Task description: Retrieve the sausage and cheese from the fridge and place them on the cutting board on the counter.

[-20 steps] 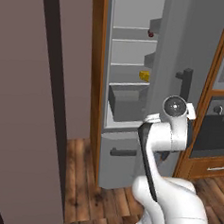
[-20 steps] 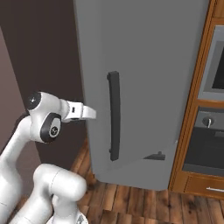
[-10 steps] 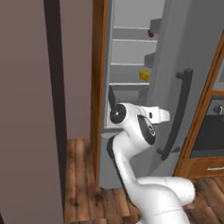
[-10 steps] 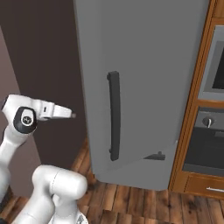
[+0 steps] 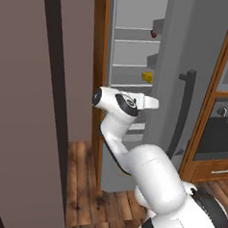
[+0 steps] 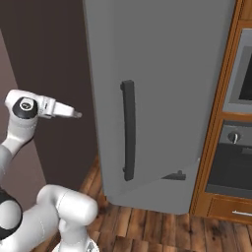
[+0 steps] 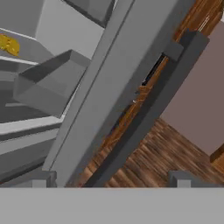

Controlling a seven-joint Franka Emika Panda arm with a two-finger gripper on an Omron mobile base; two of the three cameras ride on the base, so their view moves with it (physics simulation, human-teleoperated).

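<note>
1. Hovering in front of the open fridge (image 5: 139, 50), the gripper (image 5: 154, 104) sits at about the height of the lower shelves, pointing right toward the door edge; jaws spread wide, nothing between them.
2. Hand view: the two grey fingertips (image 7: 180, 178) stand far apart at the bottom, empty gap between.
3. Right base view: gripper (image 6: 74, 113) juts out to the right from the wrist, short of the fridge door (image 6: 162, 93), not touching it.
4. Cheese (image 5: 147, 77), yellow wedge, lies on a middle shelf inside the fridge, above and slightly left of the gripper; apart from it. Also seen as a yellow patch (image 7: 8, 45) at the far left of the hand view.
5. Sausage (image 5: 154, 34), small dark red bit, sits on an upper shelf, right side, close to the door bins; well above the cheese.
6. Door stands swung open to the right; long dark bar handle (image 6: 128, 130) upright on its outer face, also visible as a dark diagonal bar (image 7: 148, 109) in the hand view.
7. Grey door bin (image 7: 52, 83) sits on the inside of the door, beside the shelves.
8. Wood plank floor (image 5: 82, 181) below; brown cabinet with built-in oven (image 6: 236, 157) to the right of the fridge.
9. Tall dark brownish panel (image 5: 34, 105) fills the left near side.
</note>
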